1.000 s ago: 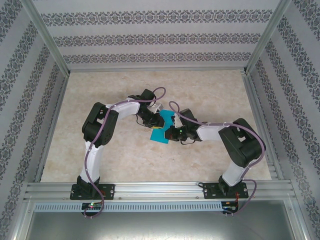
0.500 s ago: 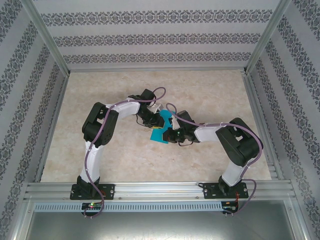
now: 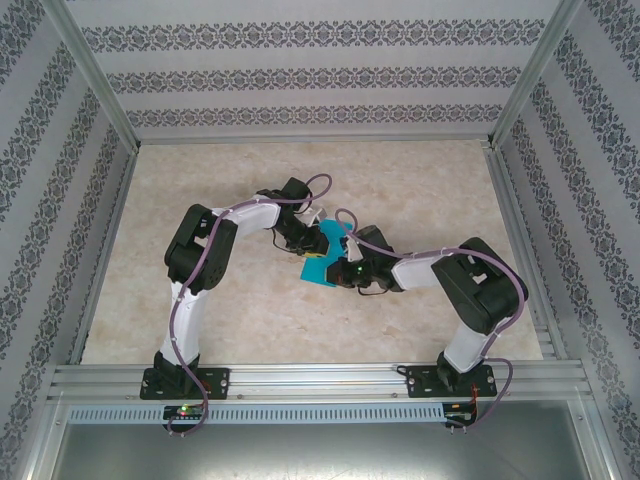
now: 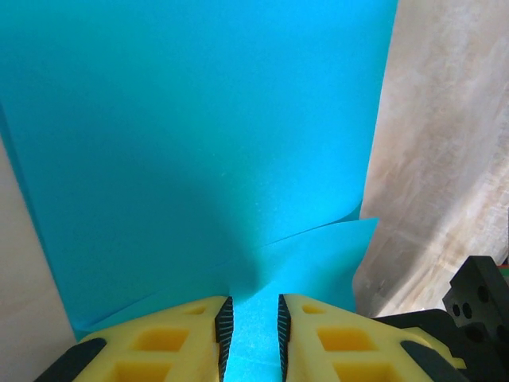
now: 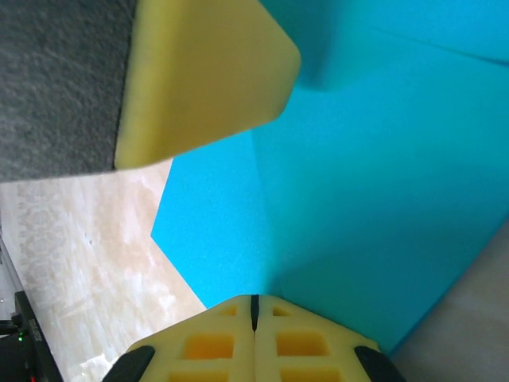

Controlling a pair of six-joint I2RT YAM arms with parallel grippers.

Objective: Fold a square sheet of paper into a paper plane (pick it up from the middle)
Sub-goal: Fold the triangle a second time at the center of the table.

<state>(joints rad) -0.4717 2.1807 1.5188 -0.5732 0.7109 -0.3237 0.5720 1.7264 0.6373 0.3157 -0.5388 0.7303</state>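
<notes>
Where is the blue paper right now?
In the top view, the blue paper lies in the middle of the table, between the tips of the left arm and the right arm, whose shut jaws press on top of it.

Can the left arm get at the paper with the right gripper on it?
Likely yes: the left gripper sits at the square sheet of paper, jaws slightly apart over it. The right gripper presses on the opposite side, leaving the way free.
</notes>
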